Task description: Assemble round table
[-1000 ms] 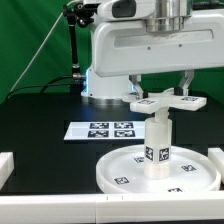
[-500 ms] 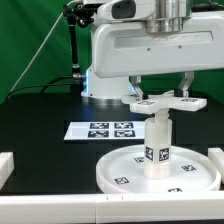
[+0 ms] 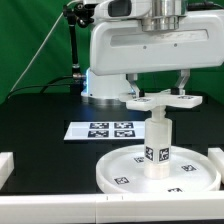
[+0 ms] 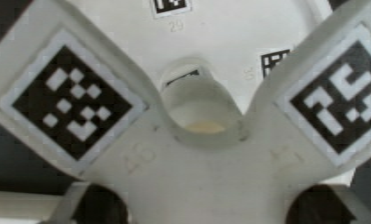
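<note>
The round disc lies flat on the black table at the exterior view's lower right. The short cylinder leg stands upright at its middle. My gripper is shut on the cross-shaped base and holds it level just over the leg's top; I cannot tell whether they touch. In the wrist view the base fills the picture, with two tagged arms and a hole between them. My gripper clamps its sides, and two dark fingers show.
The marker board lies on the table left of the disc. White blocks stand at the exterior view's left edge and right edge. A white bar runs along the front. The arm's white body rises behind.
The gripper and the cross-shaped base have shifted slightly sideways over the leg. The disc and leg have not moved.
</note>
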You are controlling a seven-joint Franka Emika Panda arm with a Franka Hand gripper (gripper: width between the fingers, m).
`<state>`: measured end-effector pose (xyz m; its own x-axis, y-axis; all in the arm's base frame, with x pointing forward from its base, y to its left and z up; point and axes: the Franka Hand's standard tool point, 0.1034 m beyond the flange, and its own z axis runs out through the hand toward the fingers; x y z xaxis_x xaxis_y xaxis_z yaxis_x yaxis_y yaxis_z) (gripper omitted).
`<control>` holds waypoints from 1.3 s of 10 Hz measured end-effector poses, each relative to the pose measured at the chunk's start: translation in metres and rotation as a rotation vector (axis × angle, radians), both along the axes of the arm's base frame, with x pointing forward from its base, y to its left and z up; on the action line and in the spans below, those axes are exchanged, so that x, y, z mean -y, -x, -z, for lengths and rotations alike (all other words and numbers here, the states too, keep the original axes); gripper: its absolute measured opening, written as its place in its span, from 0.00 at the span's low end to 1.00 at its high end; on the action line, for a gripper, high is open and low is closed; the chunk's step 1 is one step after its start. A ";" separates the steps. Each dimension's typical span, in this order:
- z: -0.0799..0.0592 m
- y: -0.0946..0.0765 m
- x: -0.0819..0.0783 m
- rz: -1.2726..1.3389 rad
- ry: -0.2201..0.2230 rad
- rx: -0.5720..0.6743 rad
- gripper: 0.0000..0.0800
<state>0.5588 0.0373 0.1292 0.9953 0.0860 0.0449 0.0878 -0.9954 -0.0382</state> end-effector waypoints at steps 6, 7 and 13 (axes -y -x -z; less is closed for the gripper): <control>0.011 0.004 0.000 -0.002 0.004 -0.019 0.55; 0.014 0.005 0.000 -0.003 0.005 -0.023 0.55; 0.018 -0.002 0.003 -0.028 0.012 0.006 0.55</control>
<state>0.5607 0.0345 0.1108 0.9922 0.1148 0.0495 0.1162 -0.9929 -0.0259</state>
